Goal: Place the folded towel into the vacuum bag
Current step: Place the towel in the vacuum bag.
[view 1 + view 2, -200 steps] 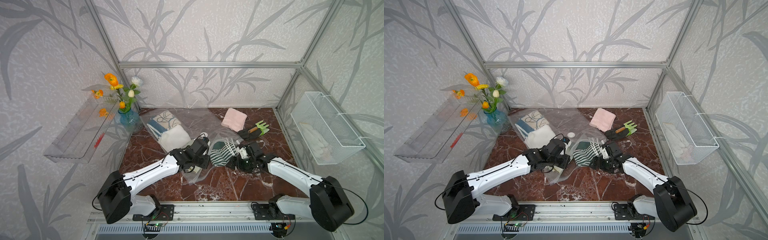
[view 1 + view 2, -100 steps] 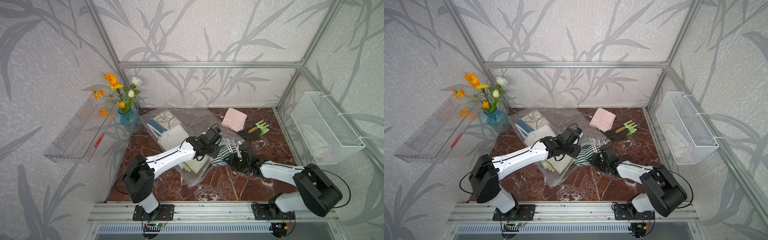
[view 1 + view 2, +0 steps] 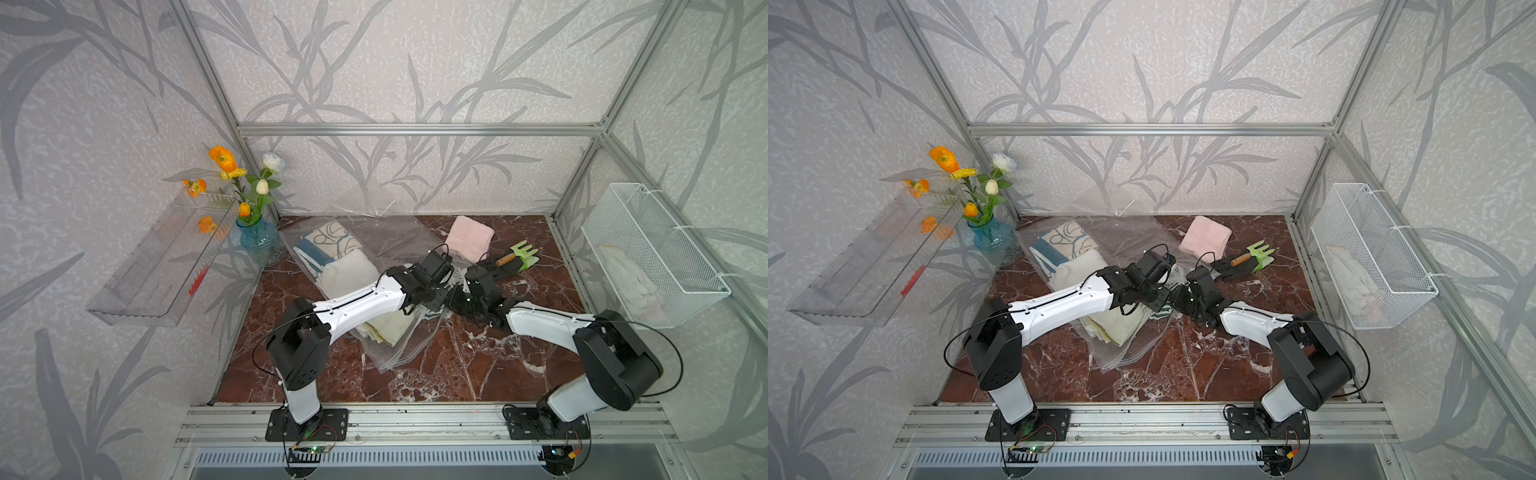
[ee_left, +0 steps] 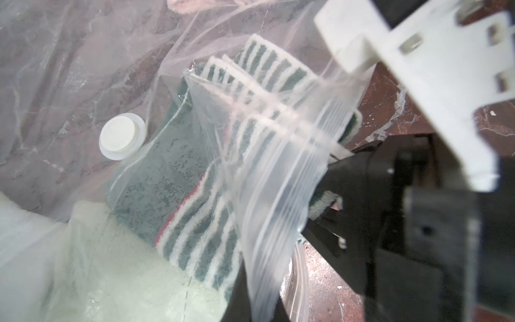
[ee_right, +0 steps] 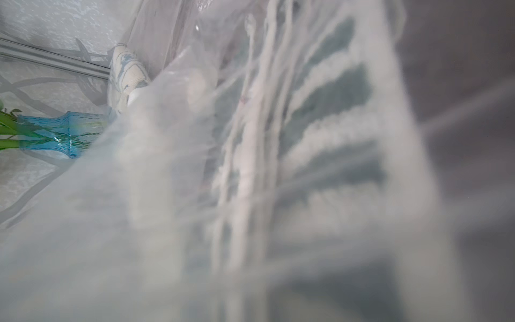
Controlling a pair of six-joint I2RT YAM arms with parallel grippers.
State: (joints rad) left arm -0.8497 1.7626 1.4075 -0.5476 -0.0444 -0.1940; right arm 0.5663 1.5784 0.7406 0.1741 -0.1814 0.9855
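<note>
The towel (image 4: 172,178) is a folded terry one, dark green with white stripes and a thin red line near one end. It sits dead centre of the counter (image 3: 457,365), mostly inside the mouth of the bag (image 3: 395,241), with just its end poking out past the zip strip (image 4: 278,156). The right gripper (image 4: 328,200) is clenched on that end, black jaws either side of it. The left gripper (image 3: 432,296) is pinched tight on the bag's zip edge, holding it up like a little tent over the towel. The bag is clear crinkly film sprawled from about 11 o'clock down to 6, with a round white valve (image 4: 121,137) right beside the towel. Inside it are a patterned cloth (image 3: 328,241) at the far end and fluffy cream towels (image 3: 345,270) nearer. Room-wise, the red-brown marble is open from 4 round to 8 o'clock along the front rail, and the two arms nearly meet in the middle. A pink cloth (image 3: 469,237) lies at 1 o'clock just off the bag. A green rake (image 3: 524,253) and black glove (image 3: 498,268) are at 2, and a blue glass vase (image 3: 258,245) at 10 is right beside the bag's corner. There's a wire basket (image 3: 648,257) on the 3 o'clock wall and a clear shelf (image 3: 162,266) on the 9 o'clock wall.
</note>
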